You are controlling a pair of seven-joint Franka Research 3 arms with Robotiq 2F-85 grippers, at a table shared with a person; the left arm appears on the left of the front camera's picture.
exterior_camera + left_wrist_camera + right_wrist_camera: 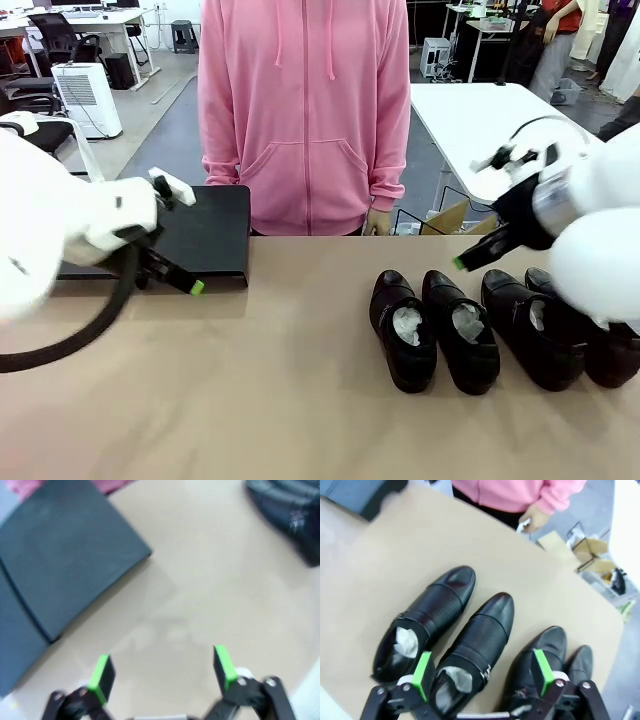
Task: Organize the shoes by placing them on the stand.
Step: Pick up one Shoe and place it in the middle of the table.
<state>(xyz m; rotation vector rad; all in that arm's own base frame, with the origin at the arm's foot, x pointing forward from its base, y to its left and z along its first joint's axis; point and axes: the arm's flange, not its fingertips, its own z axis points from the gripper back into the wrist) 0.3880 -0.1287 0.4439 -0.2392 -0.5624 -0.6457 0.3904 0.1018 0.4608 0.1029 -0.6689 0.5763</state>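
Several glossy black shoes stuffed with white paper stand side by side at the table's right, toes toward the person: one (403, 330), a second (462, 332), a third (530, 335) and the outermost (605, 350) partly behind my right arm. The black stand (210, 235) sits at the far left. My right gripper (482, 672) hovers open over the row, above the second shoe (475, 640), next to the first (427, 617). My left gripper (162, 672) hangs open over bare tabletop just in front of the stand (60, 565), nothing between its fingers.
A person in a pink hoodie (305, 110) stands at the far edge, one hand (532, 520) hanging by the table. A cardboard box (450, 215) and a white table (490, 120) lie beyond the far right. Bare tabletop (280, 380) stretches between stand and shoes.
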